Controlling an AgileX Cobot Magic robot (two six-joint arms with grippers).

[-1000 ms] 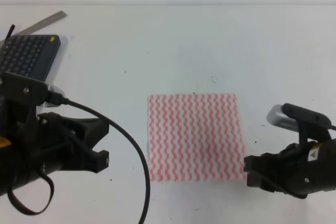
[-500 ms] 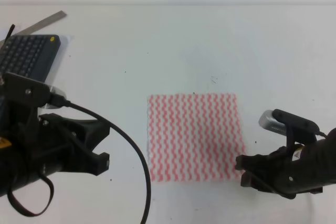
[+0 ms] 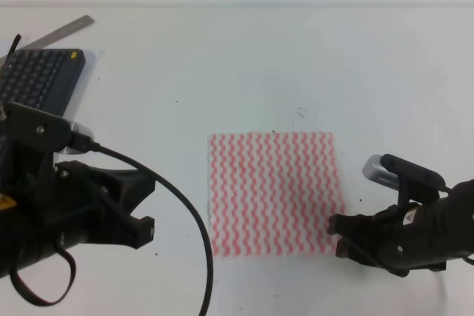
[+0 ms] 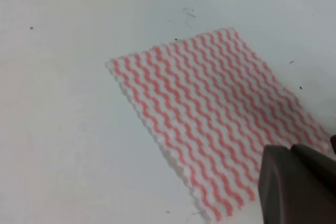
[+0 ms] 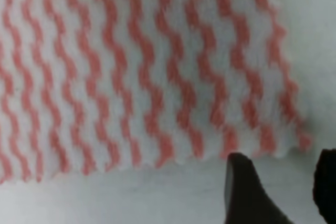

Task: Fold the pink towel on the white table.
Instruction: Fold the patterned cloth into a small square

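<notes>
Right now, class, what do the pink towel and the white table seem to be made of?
The pink towel: probably thin non-woven or light woven cloth, matte, judging by its slightly fuzzy scalloped edge and how flat it lies.

The white table: apparently a hard, smooth laminate or painted board with a low sheen; it shows small dark specks and scuffs. The exact material cannot be told.

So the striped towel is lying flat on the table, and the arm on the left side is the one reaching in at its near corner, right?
Not quite. The pink towel does lie flat on the white table, but the right gripper is the one at its near corner; the left gripper is well clear of it. The exterior high view shows this.
</notes>
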